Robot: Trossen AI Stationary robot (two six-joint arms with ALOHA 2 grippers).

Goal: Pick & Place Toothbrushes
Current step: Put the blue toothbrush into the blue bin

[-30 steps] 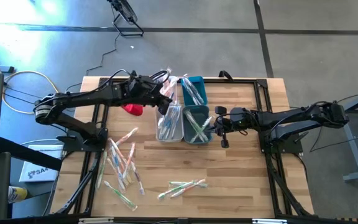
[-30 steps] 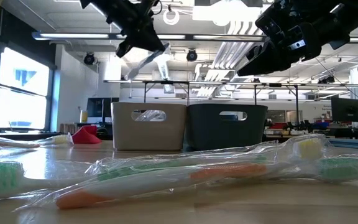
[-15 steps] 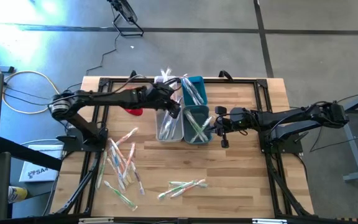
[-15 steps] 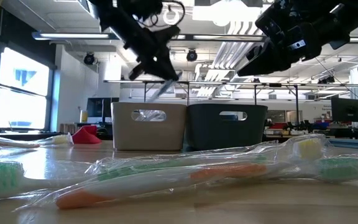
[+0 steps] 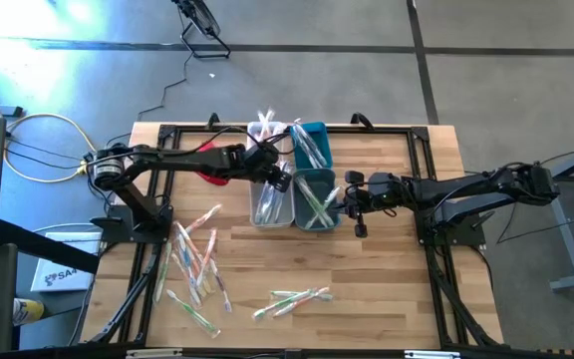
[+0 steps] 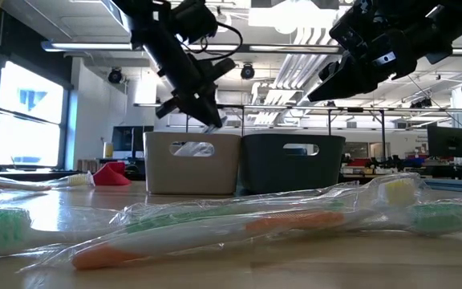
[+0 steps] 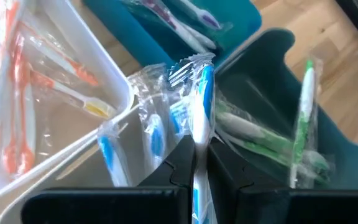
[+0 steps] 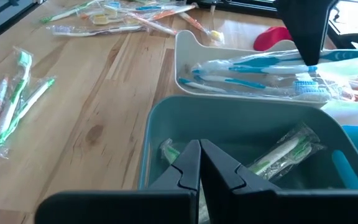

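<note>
Four bins sit mid-table in a two-by-two block: two white, two teal. The near white bin [image 5: 270,200] holds blue brushes; the near teal bin [image 5: 316,199] holds green ones; the far teal bin [image 5: 310,143] holds a few purple and blue; the far white bin [image 7: 55,93] holds orange ones. All four are smooth plastic tubs with rounded corners and handle slots.

Two arms. Left gripper [image 5: 279,176] hangs over the near white bin, fingers pinched on one blue toothbrush [image 7: 199,134] in crinkly clear wrap, held by its thin handle with the crimped wrapper end sticking out past the fingertips. Right gripper [image 5: 351,203] waits just beside the near teal bin, fingers fully closed, empty.

Loose brushes [image 5: 195,264], roughly a dozen, lie scattered on the left near part of the wooden table [image 5: 387,279]: pink, orange, green and white handles, each in clear wrap. A smaller cluster [image 5: 289,300] of about three, green and white ones and an orange and white one, lies near the front edge.

One red cloth [image 5: 210,176] lies left of the bins, partly under the left arm.
</note>
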